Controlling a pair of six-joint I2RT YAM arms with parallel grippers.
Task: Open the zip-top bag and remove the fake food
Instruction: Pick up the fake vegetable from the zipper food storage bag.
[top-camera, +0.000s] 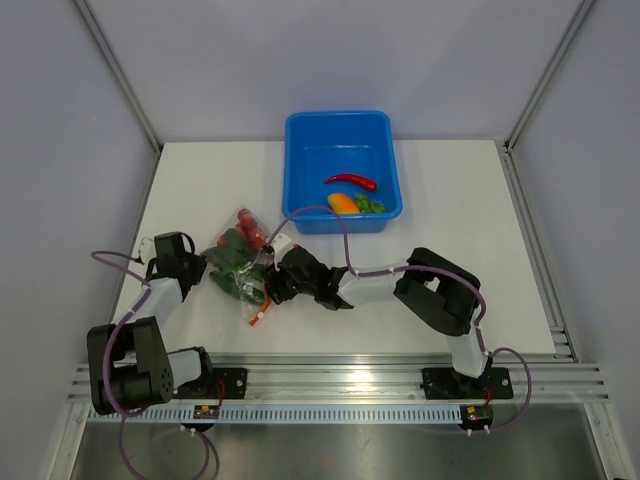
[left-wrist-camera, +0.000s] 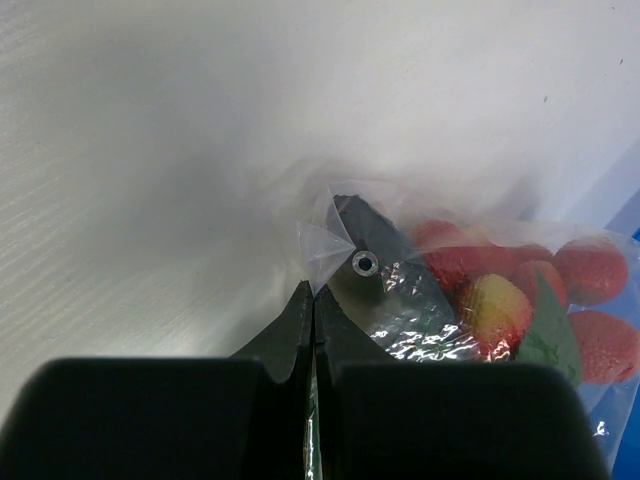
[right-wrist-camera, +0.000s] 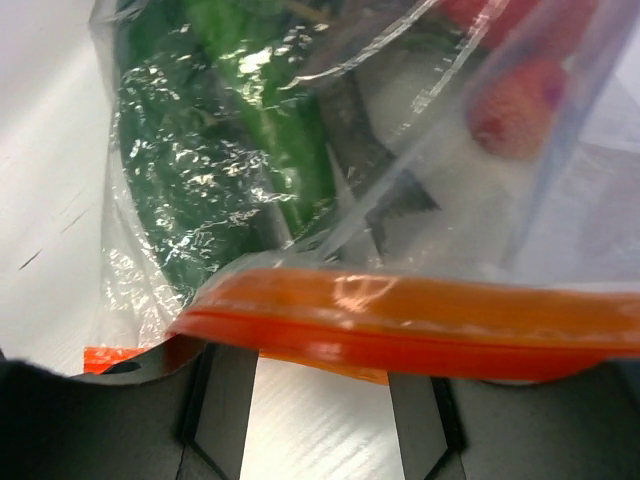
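Note:
The zip-top bag (top-camera: 238, 262) lies left of centre on the white table, with green vegetables, a silvery fish and red and yellow balls inside. My left gripper (top-camera: 203, 268) is shut on the bag's left corner. In the left wrist view its jaws (left-wrist-camera: 315, 300) pinch thin plastic, with the fish (left-wrist-camera: 385, 285) and balls (left-wrist-camera: 500, 300) just beyond. My right gripper (top-camera: 268, 288) is open at the bag's near right end. In the right wrist view the orange-red zip strip (right-wrist-camera: 420, 320) lies across its spread fingertips (right-wrist-camera: 225, 400), with green vegetables (right-wrist-camera: 250, 150) behind.
A blue tub (top-camera: 300, 180) stands at the back centre. It holds a red chili (top-camera: 351, 181), an orange-yellow pepper (top-camera: 342, 203) and a green piece (top-camera: 370, 205). The tub's edge shows in the left wrist view (left-wrist-camera: 625, 190). Metal frame posts stand at the table's back corners.

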